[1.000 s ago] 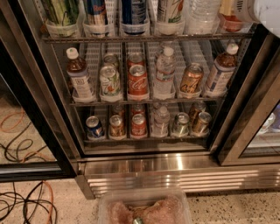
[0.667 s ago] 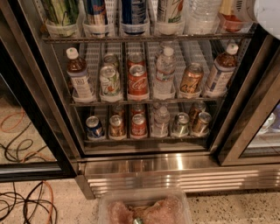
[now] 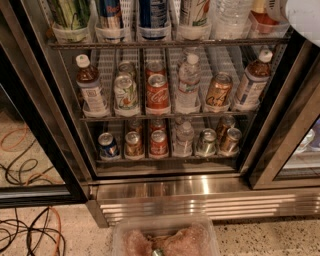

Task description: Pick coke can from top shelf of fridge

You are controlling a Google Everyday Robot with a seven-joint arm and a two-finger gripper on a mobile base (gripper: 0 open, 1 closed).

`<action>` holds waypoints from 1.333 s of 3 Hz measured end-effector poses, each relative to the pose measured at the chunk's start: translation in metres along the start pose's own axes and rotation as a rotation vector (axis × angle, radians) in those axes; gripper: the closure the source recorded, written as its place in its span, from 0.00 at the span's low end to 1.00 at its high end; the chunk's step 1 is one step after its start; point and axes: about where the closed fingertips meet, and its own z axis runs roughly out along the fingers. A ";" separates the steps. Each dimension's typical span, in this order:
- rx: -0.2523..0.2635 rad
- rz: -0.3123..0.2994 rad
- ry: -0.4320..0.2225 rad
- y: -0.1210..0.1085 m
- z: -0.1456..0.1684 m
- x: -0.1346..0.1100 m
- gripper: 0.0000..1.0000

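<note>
The coke can [image 3: 158, 92] stands upright in a clear front holder on the fridge's [image 3: 200, 189] middle visible wire shelf [image 3: 100, 118], so I judge it reachable head-on; my end effector [image 3: 300, 15], which I cannot tell to be open or closed, hangs at the upper right.

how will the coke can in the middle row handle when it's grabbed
The coke can looks rigid but smooth, so possibly slippery. It stands upright in a clear holder, so it probably needs lifting out. The claw is not in view.
</note>
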 end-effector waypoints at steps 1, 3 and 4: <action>-0.014 0.017 -0.009 -0.002 0.006 -0.004 0.63; -0.015 0.017 -0.009 -0.002 0.006 -0.004 1.00; -0.027 0.016 0.010 -0.004 -0.005 -0.004 1.00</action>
